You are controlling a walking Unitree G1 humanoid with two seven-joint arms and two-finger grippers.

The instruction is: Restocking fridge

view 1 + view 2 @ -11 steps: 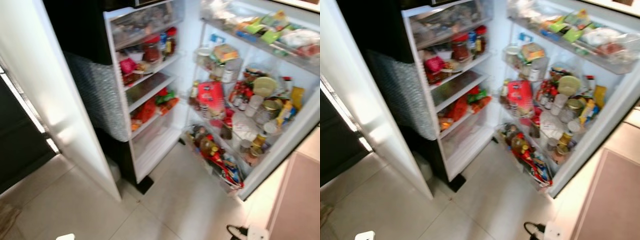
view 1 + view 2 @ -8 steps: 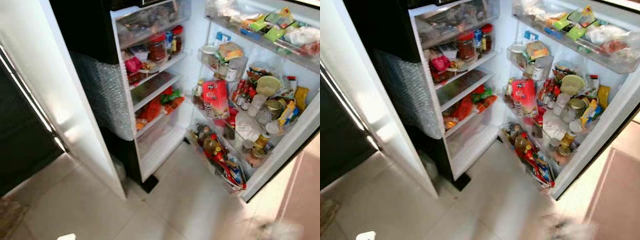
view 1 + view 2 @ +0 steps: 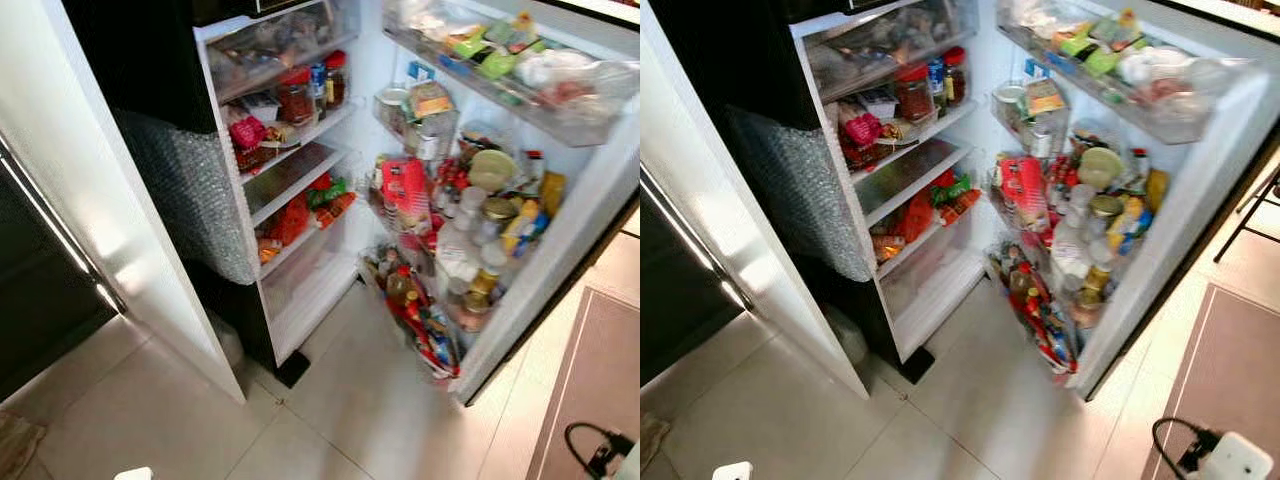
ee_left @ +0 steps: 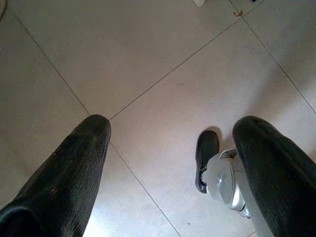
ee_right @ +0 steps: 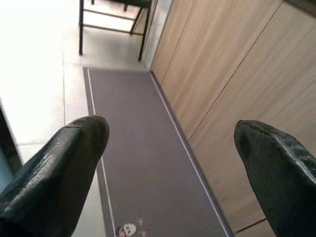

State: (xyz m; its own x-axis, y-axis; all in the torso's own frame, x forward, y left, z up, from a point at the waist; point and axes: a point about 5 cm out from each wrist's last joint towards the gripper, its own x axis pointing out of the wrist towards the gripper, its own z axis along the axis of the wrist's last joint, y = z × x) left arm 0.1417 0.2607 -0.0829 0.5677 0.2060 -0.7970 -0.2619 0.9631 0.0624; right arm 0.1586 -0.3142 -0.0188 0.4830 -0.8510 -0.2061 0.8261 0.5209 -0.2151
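Note:
The fridge stands open in front of me. Its inner shelves [image 3: 292, 178] hold red-lidded jars [image 3: 296, 97], pink and red packets and some greens. The open door [image 3: 575, 235] on the right has racks crowded with bottles, jars and a red packet [image 3: 404, 188]. My left gripper [image 4: 173, 126] hangs open over the pale tiled floor [image 4: 163, 54], with nothing between its fingers. My right gripper [image 5: 170, 128] is open too and holds nothing, above a grey-purple mat [image 5: 138, 163] beside wooden cabinets [image 5: 232, 98].
A white panel [image 3: 95, 215] rises at the left, with a grey bubble-textured sheet [image 3: 190, 200] beside the fridge body. The mat [image 3: 590, 380] lies at the right with my right arm's black cable and white wrist over it. My black foot [image 4: 206, 158] rests on the tiles. Chair legs [image 5: 111, 19] stand beyond the mat.
The fridge door has swung further towards shut. The door racks now sit nearer the middle and the mat with my right arm's cable over it shows at the right. Fridge contents look unchanged.

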